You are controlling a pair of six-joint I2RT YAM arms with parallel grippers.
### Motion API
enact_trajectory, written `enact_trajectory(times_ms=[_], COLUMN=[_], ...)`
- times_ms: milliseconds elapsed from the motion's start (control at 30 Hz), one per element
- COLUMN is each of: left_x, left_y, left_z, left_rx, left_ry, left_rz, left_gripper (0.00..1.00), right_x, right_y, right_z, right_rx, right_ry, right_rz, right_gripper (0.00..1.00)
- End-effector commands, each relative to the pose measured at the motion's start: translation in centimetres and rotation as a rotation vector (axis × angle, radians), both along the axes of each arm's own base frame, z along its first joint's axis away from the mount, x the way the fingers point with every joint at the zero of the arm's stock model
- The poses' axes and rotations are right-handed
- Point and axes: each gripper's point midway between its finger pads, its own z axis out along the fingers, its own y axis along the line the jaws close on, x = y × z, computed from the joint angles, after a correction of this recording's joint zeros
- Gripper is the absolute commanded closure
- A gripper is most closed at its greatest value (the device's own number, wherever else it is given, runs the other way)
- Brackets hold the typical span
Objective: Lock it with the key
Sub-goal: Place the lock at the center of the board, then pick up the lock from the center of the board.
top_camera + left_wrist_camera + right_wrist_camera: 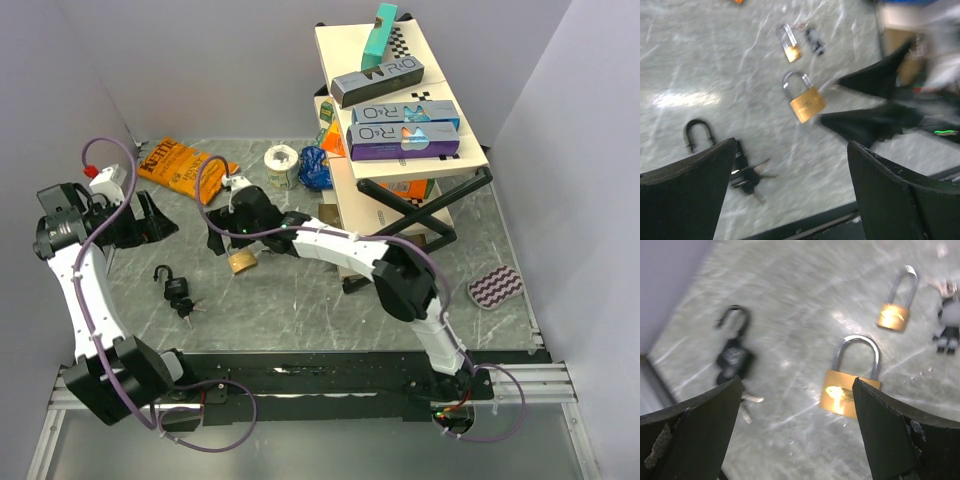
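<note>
Overhead view, 12 o'clock pointing away from the arm bases. On the grey marbled table top (300, 300), nearest the bases, lies a black padlock (176, 287) with its shackle swung open and a bunch of keys (187, 306) at its 5 o'clock end. At 2 o'clock from it rests the large brass padlock with a silver shackle (241, 262), flat on the table, its shackle looking seated in the body. The right gripper (228, 245) hangs just at 11 o'clock of this padlock, jaws wide apart; in the right wrist view the lock lies on the table between the two black fingers (700, 430), clamped by neither. The left gripper (160, 222) stands at 11 o'clock of the black padlock, well apart from it, jaws likewise spread wide and holding nothing. A smaller brass padlock (894, 316) appears in the wrist views beyond the large one. Farther off, an orange crisp bag (180, 165) lies at 12 o'clock of the left gripper, with a white tape roll (281, 162) and a crumpled blue wrapper (314, 168) at its 3 o'clock. A black-framed rack stacked with boxes (400, 130) fills the table's 2 o'clock corner; a purple zigzag cloth (496, 286) lies at 4 o'clock
</note>
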Motion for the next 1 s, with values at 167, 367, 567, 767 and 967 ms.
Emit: enact_trajectory(times_ms=[167,367,567,767,967], left_x=[-4.5,-5.5,-6.4,-7.5,-6.2], left_y=[2.4,3.4,4.4,4.2,4.4], left_z=[-5.0,-7.5,-10.7,-13.5,-15.5], left_rx=[0.172,0.243,0.288,0.293,0.304], left_ry=[0.185,0.225,0.281,0.347,0.375], left_rz=[-0.177,-0.115,-0.050,-0.062,-0.071], left_gripper=[0.04,0.04,0.04,0.04,0.02], right_x=[-4.1,-4.9,-5.7,-6.2,-6.6], right_y=[-1.7,-3.7,-5.1,-6.3,-6.7], right_z=[9.9,12.1,12.8,12.1,9.9], right_rx=[0.103,0.104,0.075,0.069,0.014], right_ry=[-0.356,-0.550,-0.569,-0.552,-0.486], right_rz=[0.280,0.327,0.361,0.370,0.404], right_gripper=[0.00,0.00,0.00,0.00,0.00])
